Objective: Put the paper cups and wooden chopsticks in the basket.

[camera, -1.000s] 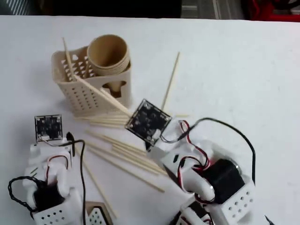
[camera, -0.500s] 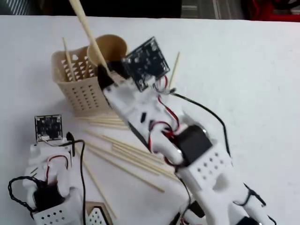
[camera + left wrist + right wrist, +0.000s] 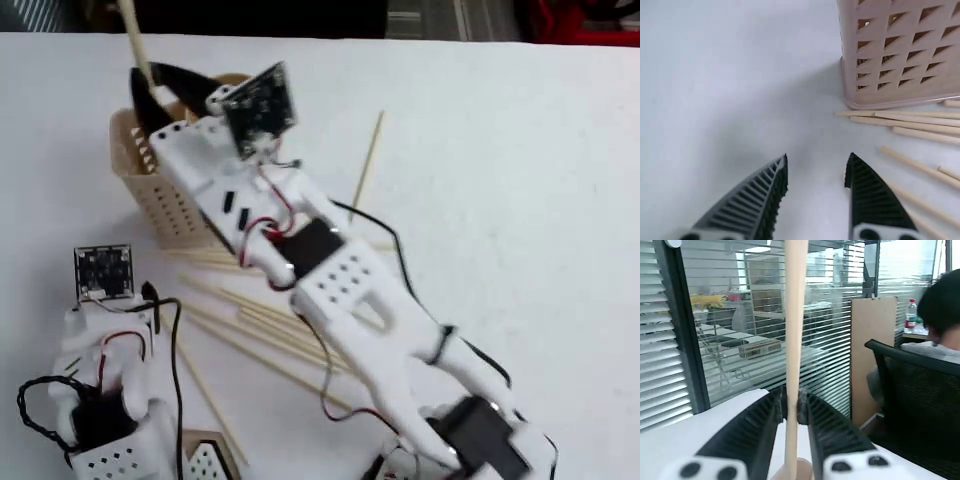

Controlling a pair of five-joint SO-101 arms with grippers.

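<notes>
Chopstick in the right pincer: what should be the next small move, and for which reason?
Probably lower the right pincer a little, straight down. It is shut on the chopstick, which stands nearly upright, and the high view shows this pincer over the basket. Whether the stick's lower end is already inside cannot be seen, so the release should wait.
</notes>
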